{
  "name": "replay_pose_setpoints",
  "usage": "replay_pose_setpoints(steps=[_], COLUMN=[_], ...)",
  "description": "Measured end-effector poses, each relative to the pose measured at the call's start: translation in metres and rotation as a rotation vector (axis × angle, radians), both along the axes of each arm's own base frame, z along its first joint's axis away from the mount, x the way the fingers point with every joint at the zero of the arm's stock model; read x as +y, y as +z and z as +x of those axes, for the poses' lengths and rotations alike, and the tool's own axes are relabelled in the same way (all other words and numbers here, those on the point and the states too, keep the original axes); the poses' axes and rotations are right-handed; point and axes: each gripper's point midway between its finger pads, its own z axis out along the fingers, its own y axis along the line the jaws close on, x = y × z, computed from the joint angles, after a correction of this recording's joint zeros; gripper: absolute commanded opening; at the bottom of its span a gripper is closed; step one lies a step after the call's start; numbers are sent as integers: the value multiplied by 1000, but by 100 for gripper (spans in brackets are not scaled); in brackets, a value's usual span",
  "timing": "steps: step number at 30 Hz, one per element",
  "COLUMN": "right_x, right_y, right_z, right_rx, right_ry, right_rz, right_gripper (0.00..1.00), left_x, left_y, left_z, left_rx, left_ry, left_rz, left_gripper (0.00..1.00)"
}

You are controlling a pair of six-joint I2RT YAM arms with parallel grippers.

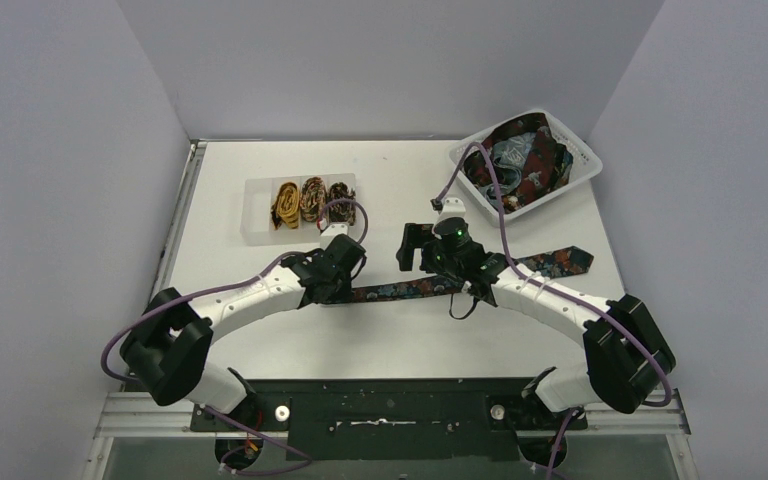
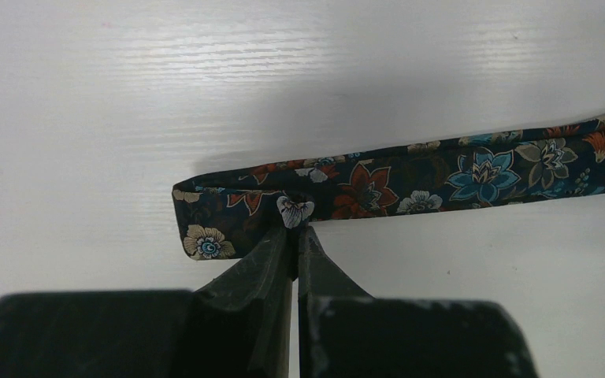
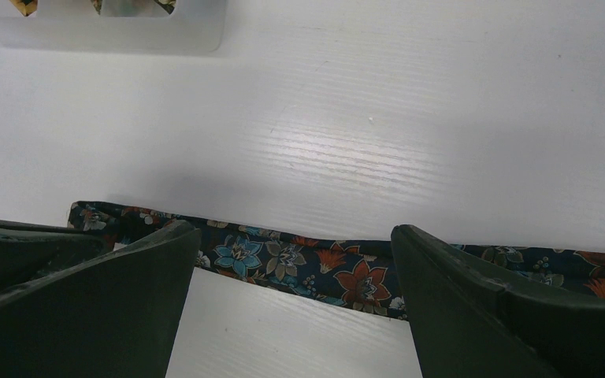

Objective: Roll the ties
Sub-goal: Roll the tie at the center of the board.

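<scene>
tie in hand: floral tie [image 1: 400, 291], dark navy with a flower print, lying flat on the desk [image 1: 260, 170], about mid-desk
long axis: left-right, roughly parallel to the near edge, right part angled slightly toward the far edge
pointing: wide end toward the right edge, narrow end toward the left, under the left gripper [image 2: 295, 232]
narrow end: looks folded over once, no coil yet
left jaws: pressed together, pinching the tie's near edge close to the narrow end
right gripper [image 3: 291, 236]: jaws spread wide, hovering astride the strip, not touching it as far as I can tell
done: three rolled ties [image 1: 312, 199] in a clear tray [image 1: 255, 228] toward the far-left corner
left: roll this tie (judged barely begun), then the heap of ties [image 1: 520, 165] in the white basket [image 1: 585, 160] at the far-right corner
</scene>
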Motion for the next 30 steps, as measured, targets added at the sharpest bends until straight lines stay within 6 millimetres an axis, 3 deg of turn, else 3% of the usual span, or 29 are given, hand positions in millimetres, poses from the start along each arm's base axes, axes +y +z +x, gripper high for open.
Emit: replay_pose_setpoints(steps=[10, 20, 23, 30], right_x=[-5, 0, 3, 12], right_y=[-3, -4, -4, -4], right_z=[0, -5, -7, -14], right_rx=[31, 55, 63, 108], right_ry=[-12, 27, 46, 94], right_rz=[16, 37, 48, 115], right_gripper=[100, 100, 100, 99], left_x=[-25, -37, -43, -54], left_y=[-9, -35, -36, -29], left_z=[1, 2, 3, 6], left_rx=[3, 46, 44, 35], left_ry=[-66, -50, -40, -30], left_rz=[-44, -66, -102, -154], left_gripper=[0, 0, 7, 40])
